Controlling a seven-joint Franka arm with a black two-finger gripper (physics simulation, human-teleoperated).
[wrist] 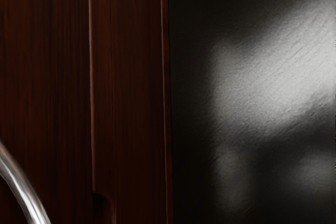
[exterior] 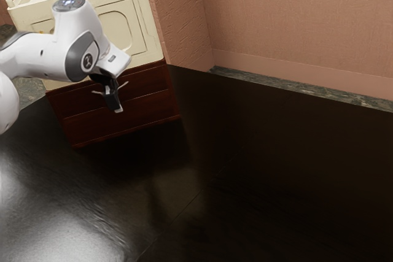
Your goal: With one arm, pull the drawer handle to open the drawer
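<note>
My gripper (exterior: 114,97) is at the front of the dark red wooden cabinet (exterior: 147,108), level with its upper drawer (exterior: 147,84). A thin metal handle (exterior: 124,84) shows on both sides of the gripper, its middle hidden behind it. The upper drawer looks flush with the cabinet. In the wrist view the curved silver handle (wrist: 23,192) lies close to the hand, against the reddish wood front (wrist: 47,77). Whether the gripper has hold of the handle cannot be made out.
A cream crate (exterior: 138,19) rests on top of the cabinet. The glossy black floor (exterior: 245,182) spreads in front and toward the exterior view's right. Pinkish walls (exterior: 295,23) stand behind, with a dark stone strip (exterior: 301,85) along their foot.
</note>
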